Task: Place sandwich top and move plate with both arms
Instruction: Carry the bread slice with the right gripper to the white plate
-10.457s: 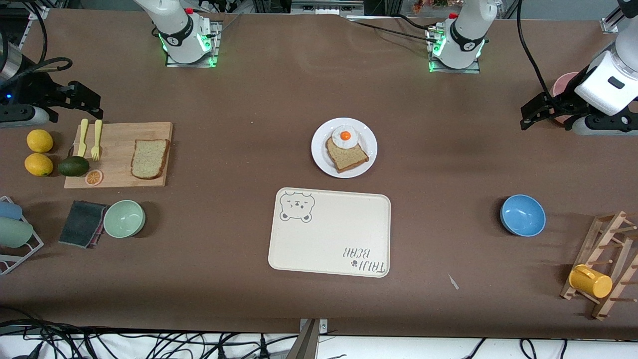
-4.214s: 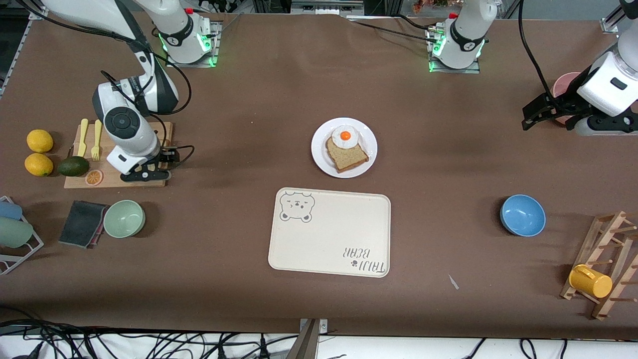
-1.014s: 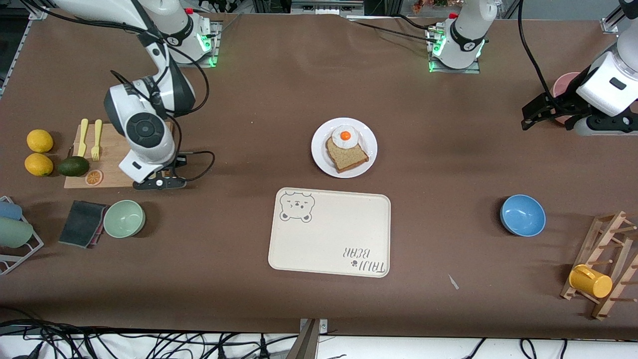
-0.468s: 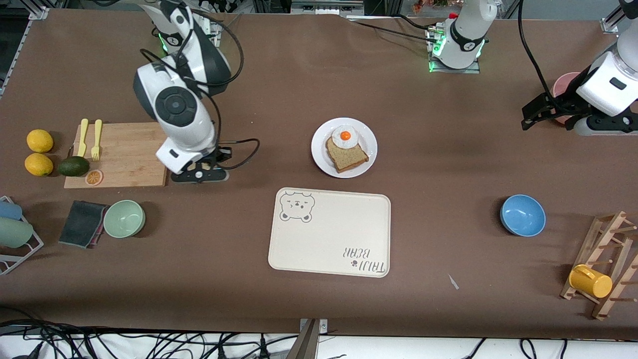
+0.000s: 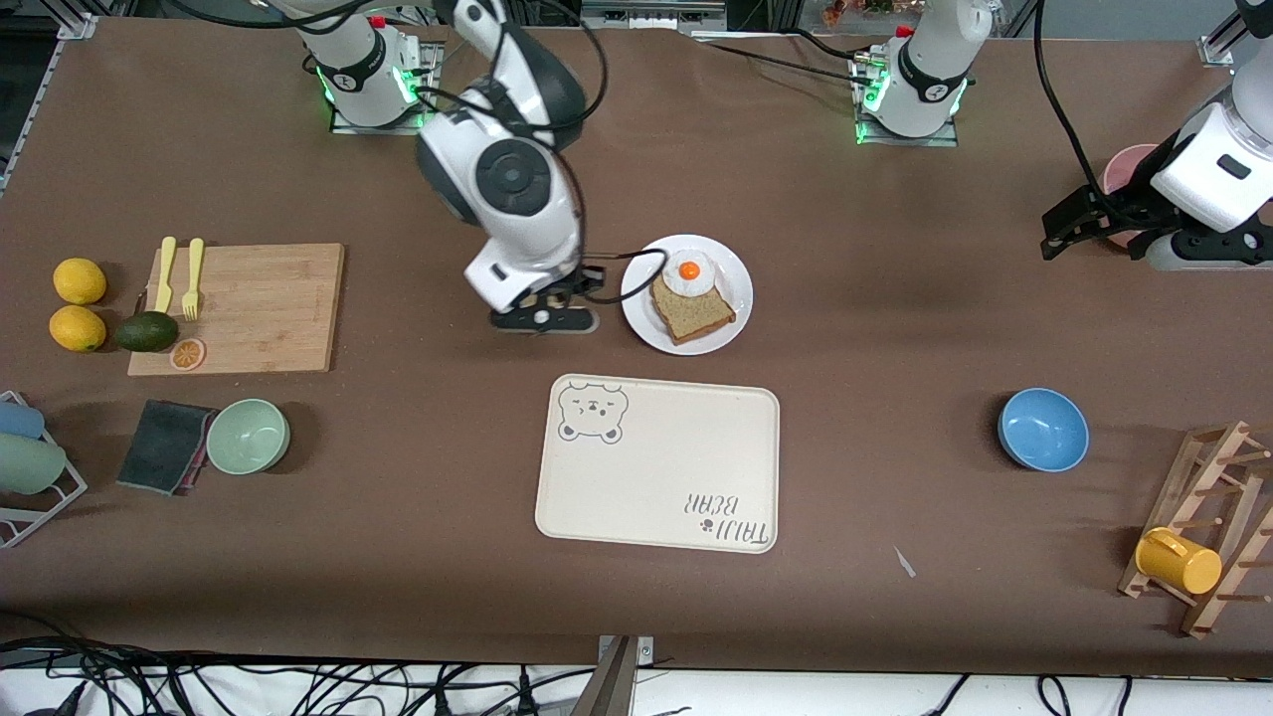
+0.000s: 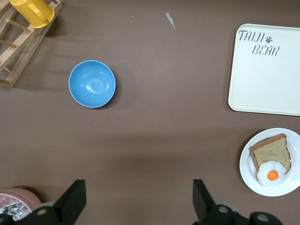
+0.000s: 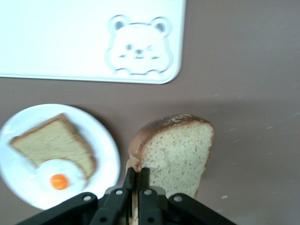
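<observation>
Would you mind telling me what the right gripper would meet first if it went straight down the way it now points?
Probably the bare table. The right gripper, shut on the bread slice, points down beside the plate, not over it. The hanging slice would likely touch first; depth is unclear.

The table is covered in a matt brown sheet. The plate looks glossy white, like glazed ceramic or plastic; the tray is smooth, matt cream plastic. The sandwich top shows a porous, speckled crumb under a smoother brown crust. The cutting board is pale wood with visible grain, as is the rack. The right arm has a glossy white shell with black joints. The blue bowl looks smooth with a soft sheen
</observation>
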Robot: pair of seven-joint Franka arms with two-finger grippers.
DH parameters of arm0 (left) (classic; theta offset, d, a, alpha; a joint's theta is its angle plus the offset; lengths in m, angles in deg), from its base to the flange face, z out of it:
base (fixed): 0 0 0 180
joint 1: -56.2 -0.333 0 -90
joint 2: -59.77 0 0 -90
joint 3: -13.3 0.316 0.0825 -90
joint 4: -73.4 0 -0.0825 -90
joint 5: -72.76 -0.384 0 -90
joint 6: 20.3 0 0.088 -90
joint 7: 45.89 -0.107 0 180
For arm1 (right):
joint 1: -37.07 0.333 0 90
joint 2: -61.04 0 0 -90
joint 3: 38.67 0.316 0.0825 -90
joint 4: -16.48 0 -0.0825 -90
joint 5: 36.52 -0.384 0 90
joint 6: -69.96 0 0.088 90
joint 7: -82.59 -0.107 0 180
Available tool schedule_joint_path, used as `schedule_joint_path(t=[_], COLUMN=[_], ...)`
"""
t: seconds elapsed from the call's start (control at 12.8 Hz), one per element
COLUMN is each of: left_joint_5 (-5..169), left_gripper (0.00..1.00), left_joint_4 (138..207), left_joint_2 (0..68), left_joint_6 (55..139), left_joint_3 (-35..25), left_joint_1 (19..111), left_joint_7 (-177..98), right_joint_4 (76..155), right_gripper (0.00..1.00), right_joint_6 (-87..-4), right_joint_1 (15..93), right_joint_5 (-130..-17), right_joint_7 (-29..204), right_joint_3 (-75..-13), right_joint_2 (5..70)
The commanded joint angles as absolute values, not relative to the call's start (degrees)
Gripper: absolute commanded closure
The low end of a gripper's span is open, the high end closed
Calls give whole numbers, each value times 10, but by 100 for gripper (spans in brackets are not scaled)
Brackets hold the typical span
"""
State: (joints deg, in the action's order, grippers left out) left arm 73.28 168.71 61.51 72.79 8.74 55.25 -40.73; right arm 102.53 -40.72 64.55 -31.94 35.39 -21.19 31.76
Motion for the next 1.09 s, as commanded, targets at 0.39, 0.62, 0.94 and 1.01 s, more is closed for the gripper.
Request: schedule_joint_path(t=[0.39,0.62,0.94,1.01], left_joint_5=[745,745,746,746], left_gripper=[0,0,0,0], left_joint_4=[1669,1669,1669,1669], left_joint_2=[607,607,607,607], left_joint_6=[713,713,713,713], left_joint_3=[88,88,88,88], left_joint_1=[545,546,547,548], left_joint_7=[-418,-418,-417,-417], right_joint_4=[878,879,884,884], right_gripper=[100,100,100,100], right_joint_6=[-437,-485,-497,-497], right_joint_1=[734,739,741,741], right_joint_5=[-356,-364,-370,-370], right_joint_7=[219,205,205,204], right_joint_3=[-214,-214,-215,-215], right_joint_2=[209,184,171,166])
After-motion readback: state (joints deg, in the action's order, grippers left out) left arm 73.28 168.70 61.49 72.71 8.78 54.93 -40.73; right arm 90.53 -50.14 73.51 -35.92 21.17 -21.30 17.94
